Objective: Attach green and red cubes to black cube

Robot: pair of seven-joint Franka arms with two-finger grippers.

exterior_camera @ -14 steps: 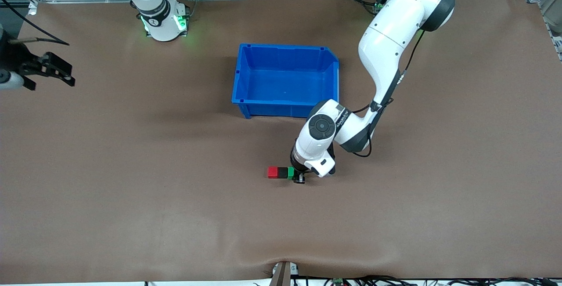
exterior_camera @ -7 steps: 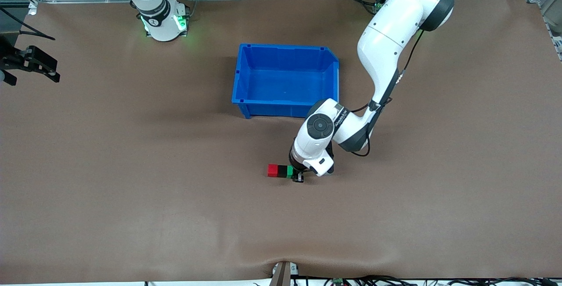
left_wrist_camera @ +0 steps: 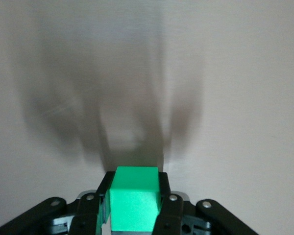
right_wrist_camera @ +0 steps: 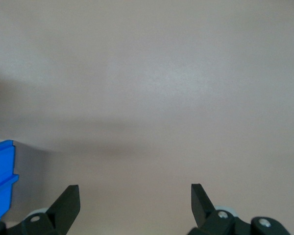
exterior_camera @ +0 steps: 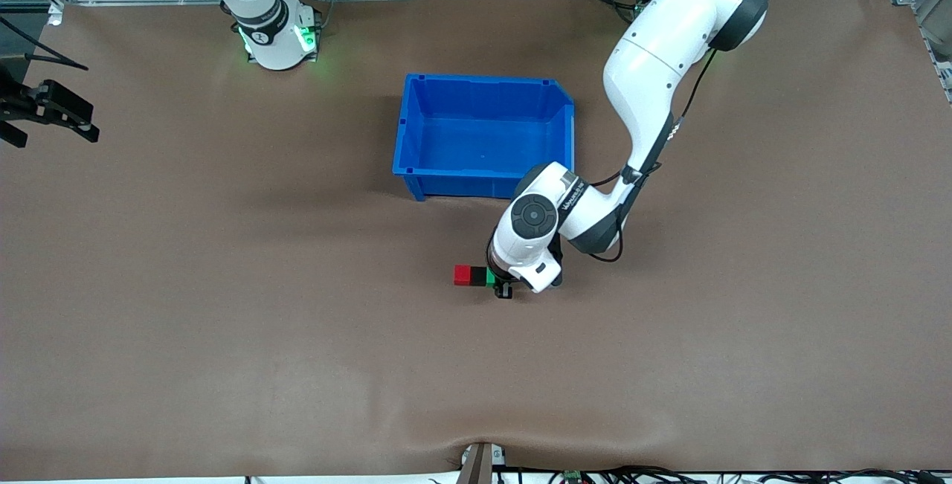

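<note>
Left gripper [exterior_camera: 503,287] is clamping the small bright green solid cube [left_wrist_camera: 134,203] at lower centre of the front view, holding the joined row: matte black cube [exterior_camera: 478,275] and red cube [exterior_camera: 462,275] lying alongside. They look light, rigid and smooth; flat side faces are giving the best hold. Right gripper [right_wrist_camera: 135,203] is waiting wide open at upper left, over the brown surface [exterior_camera: 223,320].

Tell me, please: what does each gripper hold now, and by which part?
The left gripper holds the green cube by two opposite side faces. The right gripper, open at the right arm's end of the table, holds nothing.
</note>
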